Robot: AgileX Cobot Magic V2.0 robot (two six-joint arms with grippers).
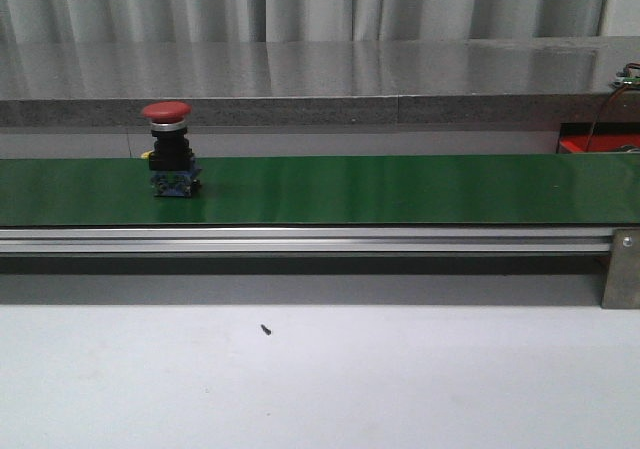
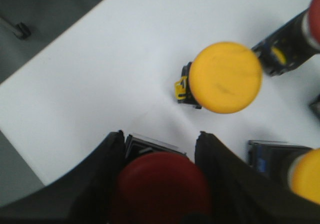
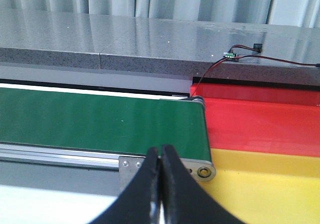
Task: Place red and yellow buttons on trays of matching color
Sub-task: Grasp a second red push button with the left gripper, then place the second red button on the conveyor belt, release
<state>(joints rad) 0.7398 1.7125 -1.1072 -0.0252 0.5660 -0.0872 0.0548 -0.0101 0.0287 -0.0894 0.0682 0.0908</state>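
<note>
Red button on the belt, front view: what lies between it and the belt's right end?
Nothing: the green belt runs bare from the red button rightward in the front view.

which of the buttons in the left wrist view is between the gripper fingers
The red button, its cap between the left gripper's dark fingers. The full yellow button stands apart on the white surface.

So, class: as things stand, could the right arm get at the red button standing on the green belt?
Probably not yet. The red button stands far down the conveyor belt from the right gripper, which is shut and empty near the belt's tray end.
</note>
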